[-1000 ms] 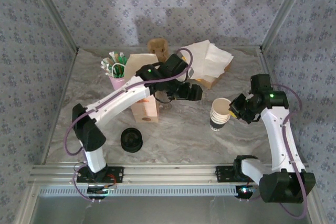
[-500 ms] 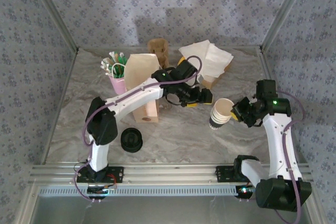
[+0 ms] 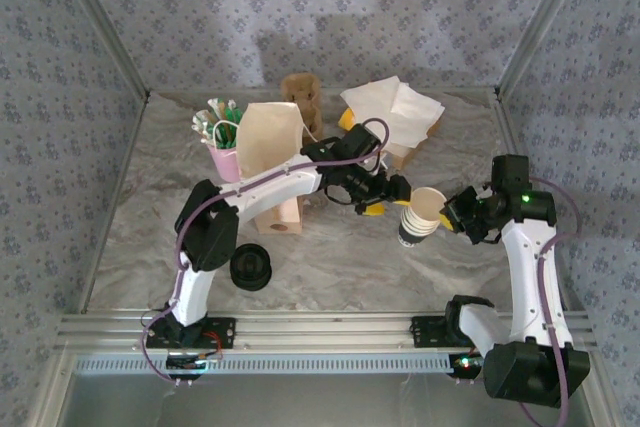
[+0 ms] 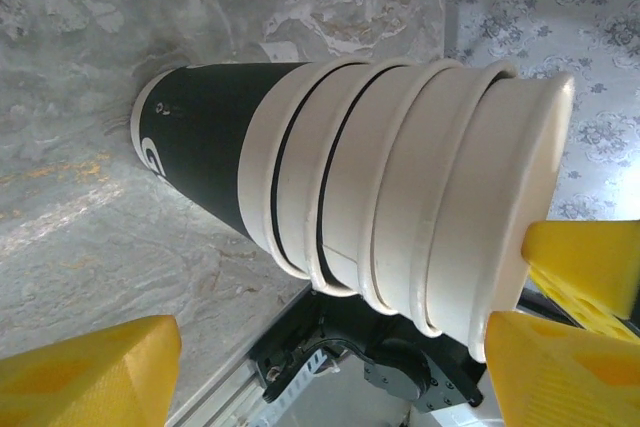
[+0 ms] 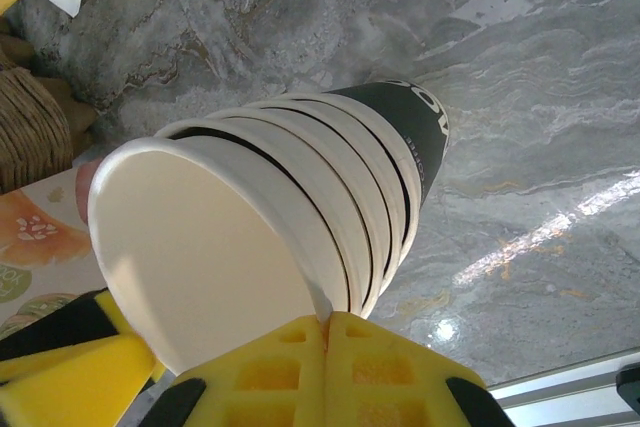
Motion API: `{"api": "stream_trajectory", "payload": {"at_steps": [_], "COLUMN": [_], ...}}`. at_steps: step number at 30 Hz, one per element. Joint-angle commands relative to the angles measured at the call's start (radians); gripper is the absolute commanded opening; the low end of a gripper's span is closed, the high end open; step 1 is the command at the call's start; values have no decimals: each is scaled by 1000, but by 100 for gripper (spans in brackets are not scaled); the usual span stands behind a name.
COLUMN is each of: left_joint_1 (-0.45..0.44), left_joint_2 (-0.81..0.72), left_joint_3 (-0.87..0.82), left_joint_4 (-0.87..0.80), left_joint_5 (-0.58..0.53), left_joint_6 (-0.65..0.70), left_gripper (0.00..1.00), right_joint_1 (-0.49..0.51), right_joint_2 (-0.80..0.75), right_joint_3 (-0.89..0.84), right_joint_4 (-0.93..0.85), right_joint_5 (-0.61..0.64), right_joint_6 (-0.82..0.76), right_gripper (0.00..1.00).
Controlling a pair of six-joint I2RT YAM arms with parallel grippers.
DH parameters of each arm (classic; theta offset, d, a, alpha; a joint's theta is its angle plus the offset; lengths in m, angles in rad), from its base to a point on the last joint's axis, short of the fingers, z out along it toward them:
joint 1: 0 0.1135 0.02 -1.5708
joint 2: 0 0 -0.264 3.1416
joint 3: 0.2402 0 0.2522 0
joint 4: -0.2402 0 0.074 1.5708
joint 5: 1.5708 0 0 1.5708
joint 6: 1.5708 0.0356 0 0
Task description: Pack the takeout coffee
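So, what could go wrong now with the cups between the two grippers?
1. The right gripper pinches only the top rim of the leaning cup stack; the rim may crumple, or the lower cups slip off.
2. The open left gripper is close beside the stack and could knock it over.

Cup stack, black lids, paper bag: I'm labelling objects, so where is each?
Cup stack [image 3: 416,222], top view, nested pale rims.
Black lids [image 3: 250,267], top view, middle of top lid.
Paper bag [image 3: 268,139], top view, front face.
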Motion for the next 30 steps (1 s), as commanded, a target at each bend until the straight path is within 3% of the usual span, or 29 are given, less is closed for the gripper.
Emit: {"api": "stream_trajectory", "payload": {"at_steps": [1,30], "left_joint_1": [-5,7], "left_joint_2": [15,-56], "left_joint_3": [-1,-174], "left_joint_4": [50,361], "left_joint_5": [50,41], "left_joint_6": [-32,-201], "left_gripper": [79,79], "right_joint_1": [-10,-93], "right_joint_2": [-13,-43], "right_joint_3": [-15,-42], "right_joint_4": [-4,4], "right_joint_5": [-26,-99], "right_joint_6": [14,15], "right_gripper": [0,0]}}
